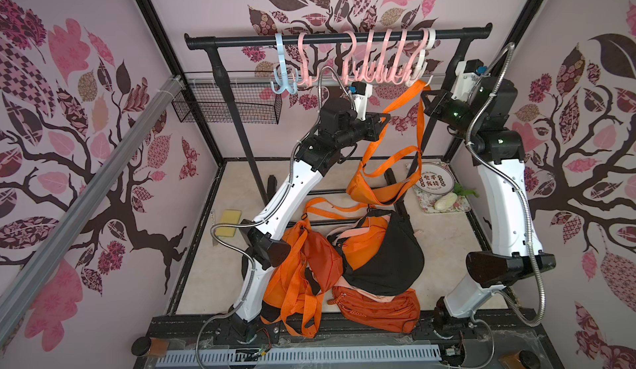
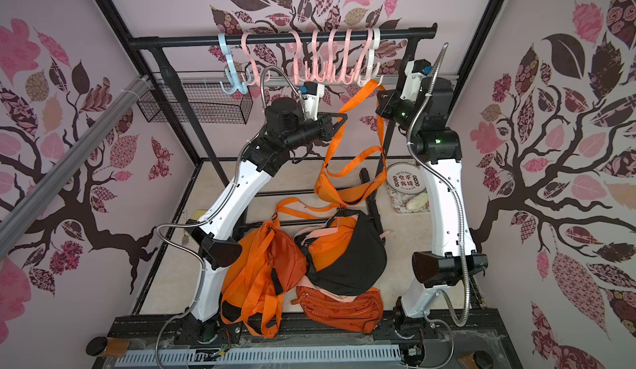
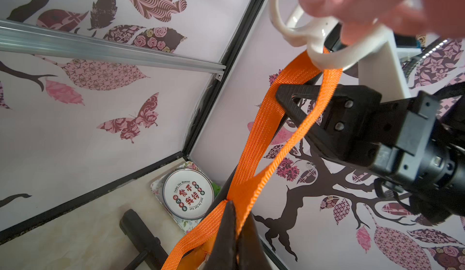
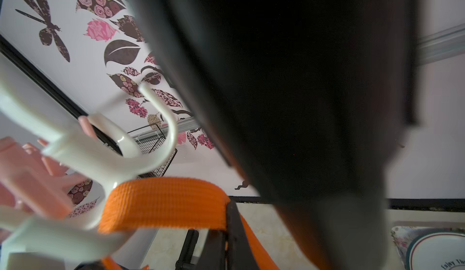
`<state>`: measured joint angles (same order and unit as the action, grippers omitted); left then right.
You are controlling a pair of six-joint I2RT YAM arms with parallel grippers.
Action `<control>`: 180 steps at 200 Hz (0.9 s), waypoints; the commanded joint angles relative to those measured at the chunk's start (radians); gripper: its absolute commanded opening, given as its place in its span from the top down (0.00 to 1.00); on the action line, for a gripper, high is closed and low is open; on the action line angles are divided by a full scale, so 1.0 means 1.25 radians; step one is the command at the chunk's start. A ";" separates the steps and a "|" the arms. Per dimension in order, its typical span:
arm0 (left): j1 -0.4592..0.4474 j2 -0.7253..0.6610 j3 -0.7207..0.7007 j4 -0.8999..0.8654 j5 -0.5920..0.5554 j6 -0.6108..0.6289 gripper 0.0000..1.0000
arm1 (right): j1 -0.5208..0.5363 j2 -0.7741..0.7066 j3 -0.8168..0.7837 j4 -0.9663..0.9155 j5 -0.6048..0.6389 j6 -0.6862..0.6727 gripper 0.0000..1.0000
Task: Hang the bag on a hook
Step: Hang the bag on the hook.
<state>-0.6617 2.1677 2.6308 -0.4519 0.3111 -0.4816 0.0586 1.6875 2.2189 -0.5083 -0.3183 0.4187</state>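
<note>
Left wrist view shows the strap (image 3: 261, 130) of the orange bag (image 1: 373, 188) looped over a prong of the white hook (image 3: 324, 57), so the hanging looks nearly done. In both top views the bag dangles below the rail (image 1: 241, 41), apparently clear of the worktop (image 1: 213, 281). The left tool (image 3: 230, 213) is pinched tight on the strap lower down. The right tool (image 4: 231, 215) is closed on it just beside the hook. What seems left is letting go with both tools and drawing back.

Counted:
- four bags, one hanging and three in a heap (image 1: 344, 267) on the worktop
- one white hook
- one blue hook (image 1: 282, 74)
- five or six pink hooks (image 1: 378, 71), too bunched to be sure
- one plate (image 1: 432, 178)
- one wire basket (image 1: 227, 105)
</note>
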 commanded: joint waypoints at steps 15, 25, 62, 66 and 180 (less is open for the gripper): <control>0.004 -0.043 -0.027 -0.007 0.023 0.011 1.00 | -0.005 -0.024 -0.031 -0.012 -0.018 0.010 0.97; 0.004 -0.047 -0.030 -0.009 0.025 0.015 0.94 | -0.005 -0.031 -0.048 -0.010 -0.017 0.009 0.92; 0.000 -0.079 -0.052 -0.001 0.035 0.032 0.53 | -0.005 -0.076 -0.071 -0.001 0.037 0.007 0.64; -0.002 -0.081 -0.052 -0.001 0.035 0.038 0.48 | -0.004 -0.081 -0.070 0.000 0.042 0.009 0.60; -0.004 -0.416 -0.559 0.017 -0.081 0.241 0.07 | -0.004 -0.356 -0.274 0.042 0.182 0.038 0.00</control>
<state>-0.6662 1.7378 2.0827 -0.4530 0.2573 -0.2462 0.0566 1.3151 1.9659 -0.4698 -0.0673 0.4496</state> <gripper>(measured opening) 0.923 0.997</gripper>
